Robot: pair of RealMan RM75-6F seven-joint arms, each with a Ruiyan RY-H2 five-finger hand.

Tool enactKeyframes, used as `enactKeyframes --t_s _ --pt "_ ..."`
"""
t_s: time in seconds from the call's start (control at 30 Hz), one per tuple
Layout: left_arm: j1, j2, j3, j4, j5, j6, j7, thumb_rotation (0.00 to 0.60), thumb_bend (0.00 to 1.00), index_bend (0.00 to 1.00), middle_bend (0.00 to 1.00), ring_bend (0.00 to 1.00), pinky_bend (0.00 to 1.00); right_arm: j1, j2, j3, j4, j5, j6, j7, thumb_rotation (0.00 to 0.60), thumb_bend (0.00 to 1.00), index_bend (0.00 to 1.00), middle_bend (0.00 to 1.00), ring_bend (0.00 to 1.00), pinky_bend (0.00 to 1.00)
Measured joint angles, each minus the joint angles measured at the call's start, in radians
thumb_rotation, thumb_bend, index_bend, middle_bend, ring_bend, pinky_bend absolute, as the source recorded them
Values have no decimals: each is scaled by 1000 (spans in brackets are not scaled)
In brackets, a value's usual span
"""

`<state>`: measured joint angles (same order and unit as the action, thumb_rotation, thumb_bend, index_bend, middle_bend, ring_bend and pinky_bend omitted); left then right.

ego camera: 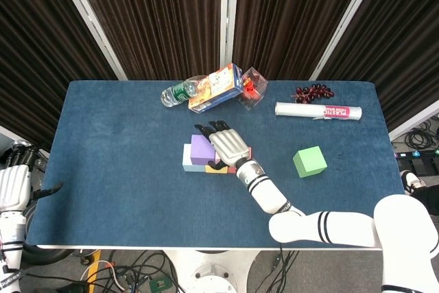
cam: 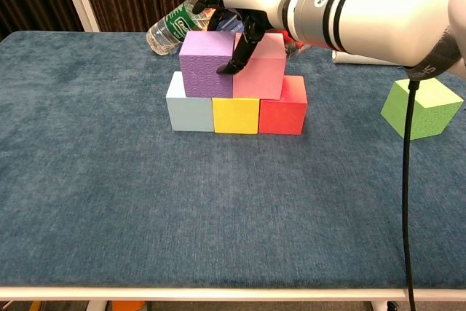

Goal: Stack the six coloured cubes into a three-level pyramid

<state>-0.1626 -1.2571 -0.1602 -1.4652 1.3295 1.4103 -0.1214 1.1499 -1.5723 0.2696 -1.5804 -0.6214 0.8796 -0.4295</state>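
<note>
The fingers (cam: pixel 242 41) lie over two upper cubes (cam: pixel 207 63), which sit side by side on a row of three cubes (cam: pixel 236 115) below the fingers. A single cube (cam: pixel 421 109) stands well right of the fingers, and a bottle (cam: pixel 171 27) lies behind them on the surface (cam: pixel 218 202)

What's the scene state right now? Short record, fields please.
bottom level: light blue cube, yellow cube, red cube in a row
second level: purple cube, pink cube side by side
top level: not yet placed
green cube: alone on table, to the stack's right
right hand: over second level, a finger at the purple-pink seam
left hand: off the table's left edge, holding nothing
back clutter: water bottle
</note>
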Motion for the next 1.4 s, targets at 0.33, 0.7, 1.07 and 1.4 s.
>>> enactKeyframes --t_s 0.33,0.7,1.07,1.4 --pt "0 5 -2 -8 0 4 4 600 88 150 160 127 123 -26 48 3 -56 -27 12 25 600 214 0 108 0 0" --pt "6 7 -5 -8 -7 12 10 600 88 150 160 127 122 -179 256 -31 -239 -166 103 108 600 217 0 108 0 0" --pt "2 13 1 -25 6 15 46 600 89 150 160 127 123 -397 481 -98 -302 -387 156 338 600 225 0 129 0 0" --pt "-3 23 12 -53 12 4 82 600 89 150 160 127 123 -491 580 -158 -267 -507 118 438 600 151 0 132 0 0"
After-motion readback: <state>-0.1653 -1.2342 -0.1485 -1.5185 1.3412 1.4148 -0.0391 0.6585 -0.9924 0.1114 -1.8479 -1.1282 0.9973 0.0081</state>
